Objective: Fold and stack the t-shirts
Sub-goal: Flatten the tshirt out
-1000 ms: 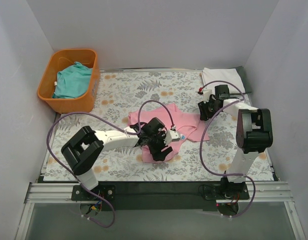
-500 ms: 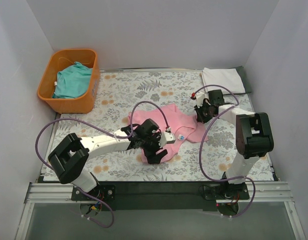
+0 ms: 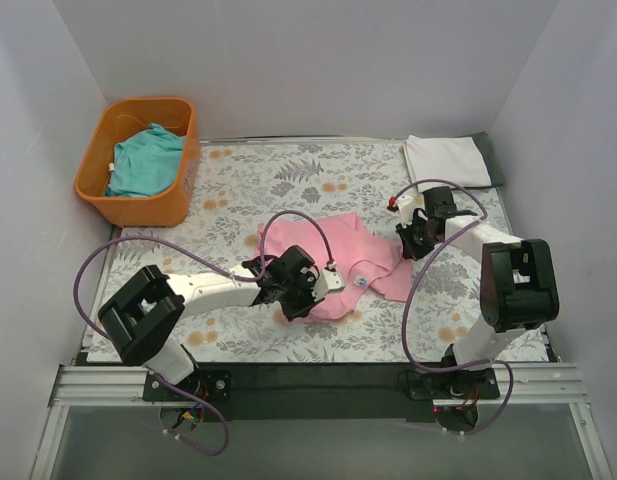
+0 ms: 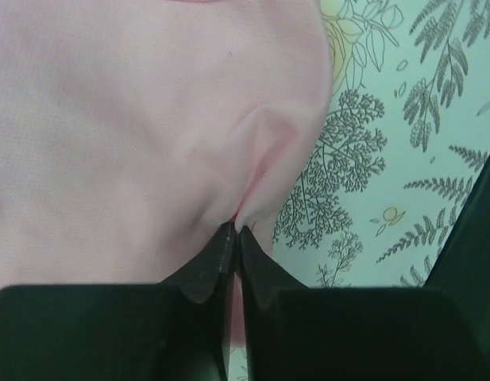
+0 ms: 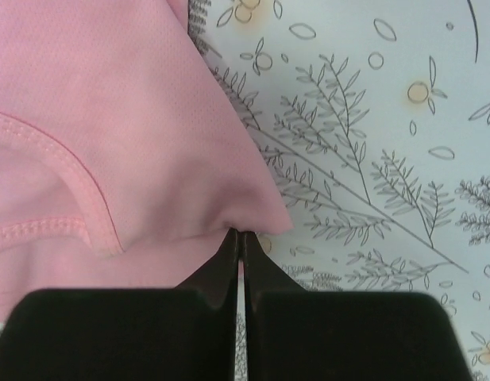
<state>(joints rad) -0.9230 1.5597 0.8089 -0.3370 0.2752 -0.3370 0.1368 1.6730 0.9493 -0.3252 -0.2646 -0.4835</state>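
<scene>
Centrally, pink shirt (image 3: 340, 255) lies rumpled mid-desk (image 3: 238, 180). Left pincer (image 4: 235, 232) nips its near edge, right pincer (image 5: 241, 235) its right edge (both pressed together on cloth), probably to draw it flat for folding. White shirt (image 3: 446, 158) folded at far right; teal shirt (image 3: 143, 165) in basket (image 3: 96, 185).

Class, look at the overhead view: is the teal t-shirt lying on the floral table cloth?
No, the teal t-shirt sits bunched inside the orange basket at the far left, off the cloth.
</scene>
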